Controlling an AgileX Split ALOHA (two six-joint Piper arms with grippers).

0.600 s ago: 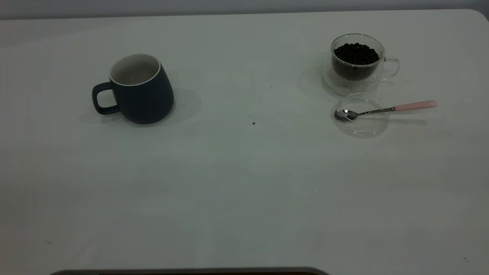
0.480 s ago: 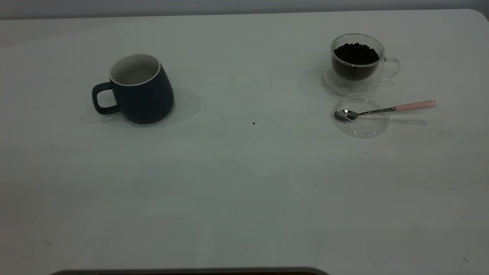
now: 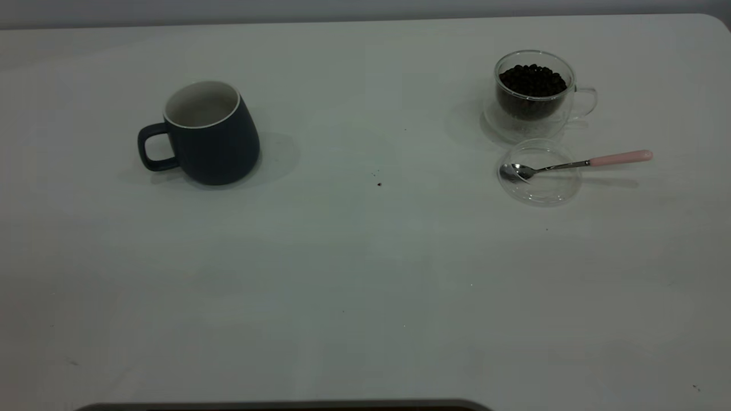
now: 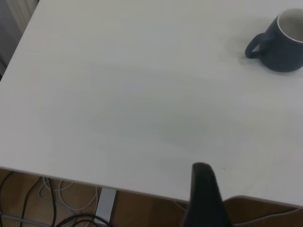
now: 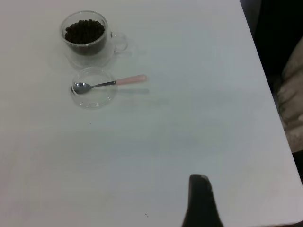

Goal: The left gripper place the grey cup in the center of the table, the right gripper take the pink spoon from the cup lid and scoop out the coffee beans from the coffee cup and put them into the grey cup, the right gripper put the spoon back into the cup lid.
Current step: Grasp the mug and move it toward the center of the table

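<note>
The grey cup (image 3: pixel 208 134) is a dark mug with a pale inside, upright on the left half of the table, handle toward the left edge; the left wrist view shows the grey cup (image 4: pixel 279 42) far off. A glass coffee cup (image 3: pixel 533 91) full of coffee beans (image 3: pixel 533 79) stands at the back right. In front of it lies the clear cup lid (image 3: pixel 539 173), with the pink spoon (image 3: pixel 574 164) resting bowl-down in it and its pink handle pointing right. My left gripper (image 4: pixel 202 166) hovers shut over the near left table edge. My right gripper (image 5: pixel 199 178) hovers shut near the right front corner, far from the pink spoon (image 5: pixel 110 83).
A few dark crumbs (image 3: pixel 378 184) lie near the middle of the white table (image 3: pixel 365 274). Cables (image 4: pixel 57 208) hang below the table's edge on the left arm's side. Neither arm shows in the exterior view.
</note>
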